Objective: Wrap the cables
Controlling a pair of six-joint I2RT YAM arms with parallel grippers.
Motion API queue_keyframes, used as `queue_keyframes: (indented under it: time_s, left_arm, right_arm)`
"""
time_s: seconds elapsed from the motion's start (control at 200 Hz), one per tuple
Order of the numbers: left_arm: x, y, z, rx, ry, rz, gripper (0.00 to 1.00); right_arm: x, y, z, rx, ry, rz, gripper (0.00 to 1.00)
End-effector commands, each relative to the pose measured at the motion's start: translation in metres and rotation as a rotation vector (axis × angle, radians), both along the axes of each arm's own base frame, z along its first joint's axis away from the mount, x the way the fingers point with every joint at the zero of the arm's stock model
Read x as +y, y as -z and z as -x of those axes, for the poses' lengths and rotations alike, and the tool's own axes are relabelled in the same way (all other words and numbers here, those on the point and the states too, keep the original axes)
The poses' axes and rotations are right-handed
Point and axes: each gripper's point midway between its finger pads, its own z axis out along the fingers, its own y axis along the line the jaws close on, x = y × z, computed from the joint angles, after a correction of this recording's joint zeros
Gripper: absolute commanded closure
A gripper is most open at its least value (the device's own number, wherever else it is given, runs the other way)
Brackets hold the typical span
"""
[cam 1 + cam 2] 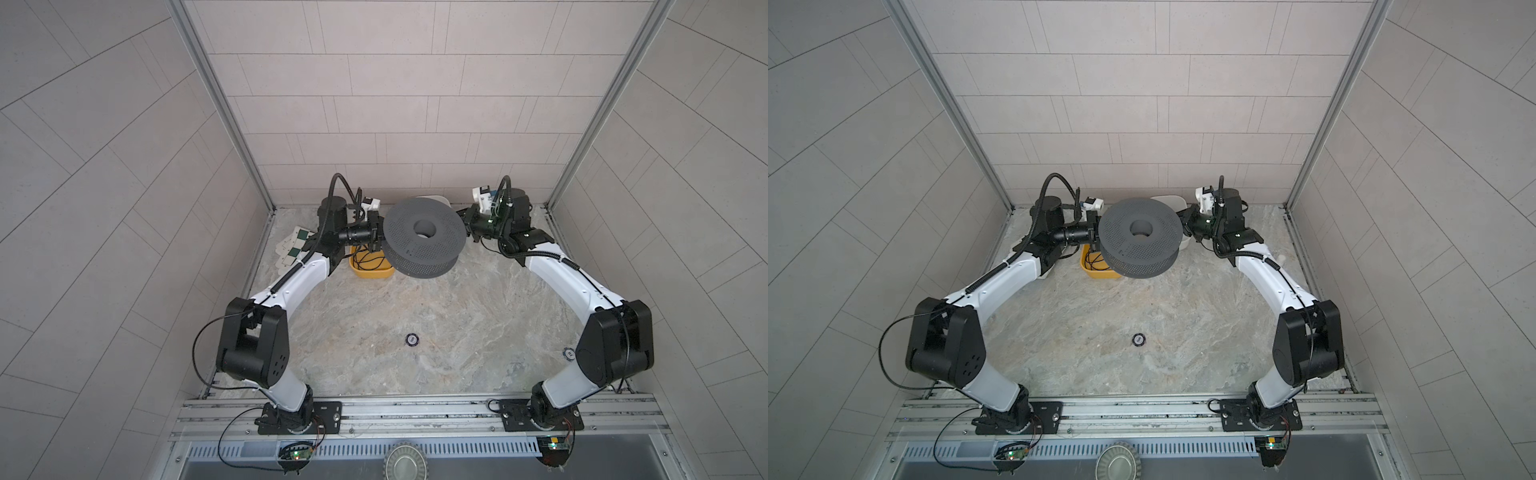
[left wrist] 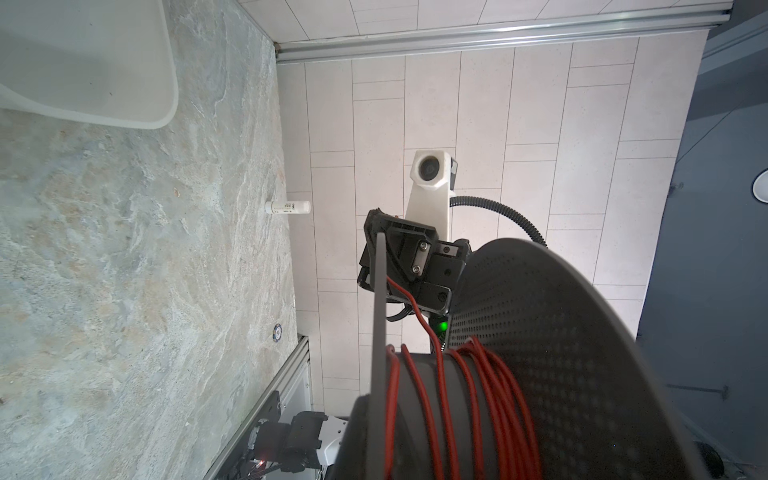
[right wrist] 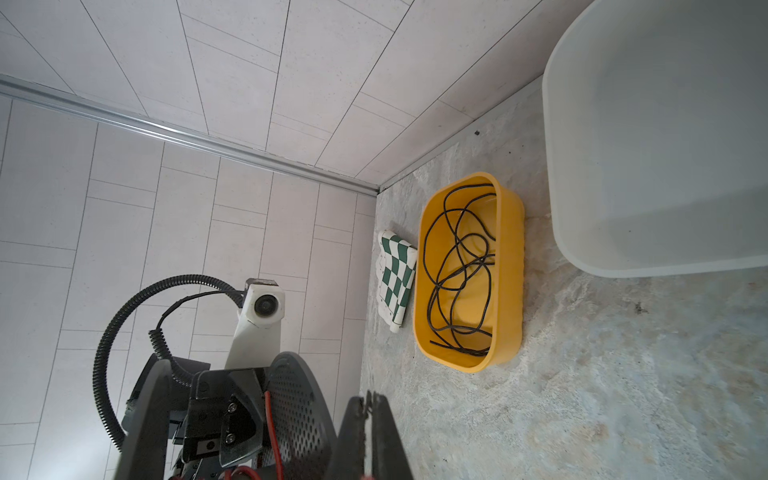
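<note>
Nearest to us, the right gripper point(image 3: 366, 402) had its fingers pressed together, with a trace of red low between them. In the left wrist view the red wire point(image 2: 496, 390) left the hub of the spool point(image 1: 399, 232) and ran straight to that gripper. We judged it was pinching the free stretch of the wire, though the spool's rim hid the exact contact there.

The wire looked light, limp and far thinner than a finger. We expected it to keep no shape of its own, to sag when slack and to wander sideways along the hub. The best hold seemed a short way from where it left the hub, so that it stayed taut. Its loops sat spaced apart on one side of the hub and bunched against the perforated flange.

The spool hung in the air above the table point(image 1: 415, 324), between the two arms. The left gripper point(image 1: 375, 240) was closed on the rim on the side away from the right gripper.

Farther back, on the table under and beyond the spool, a yellow tub point(image 3: 511, 266) held a loose black cable point(image 3: 457, 257). A checkered cloth point(image 3: 397, 278) lay just beside it, and a white tub point(image 3: 665, 145) stood near the back wall.
</note>
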Motion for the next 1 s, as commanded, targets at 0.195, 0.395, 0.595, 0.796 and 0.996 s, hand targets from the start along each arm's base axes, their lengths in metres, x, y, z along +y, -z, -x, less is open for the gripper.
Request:
queue_keyframes:
  time_s: [0.195,0.395,0.595,0.796,0.996]
  left_arm:
    - [0.002,-0.051,0.004,-0.145,0.01,0.056,1.0]
    - [0.003,-0.054,0.006,-0.15,0.013,0.059,1.0]
    - [0.003,-0.053,0.005,-0.148,0.012,0.059,1.0]
    - [0.003,-0.053,0.003,-0.151,0.006,0.058,1.0]
    - [0.004,-0.055,0.002,-0.153,0.0,0.059,1.0]
  right_arm:
    - [0.005,-0.012,0.012,-0.034,-0.045,-0.017,0.95]
    - [0.003,-0.011,0.017,-0.047,-0.056,-0.004,0.92]
    - [0.002,-0.014,0.019,-0.056,-0.057,-0.004,0.89]
    - [0.002,-0.013,0.022,-0.046,-0.063,-0.009,0.87]
    - [0.002,-0.006,0.024,-0.021,-0.058,-0.012,0.82]
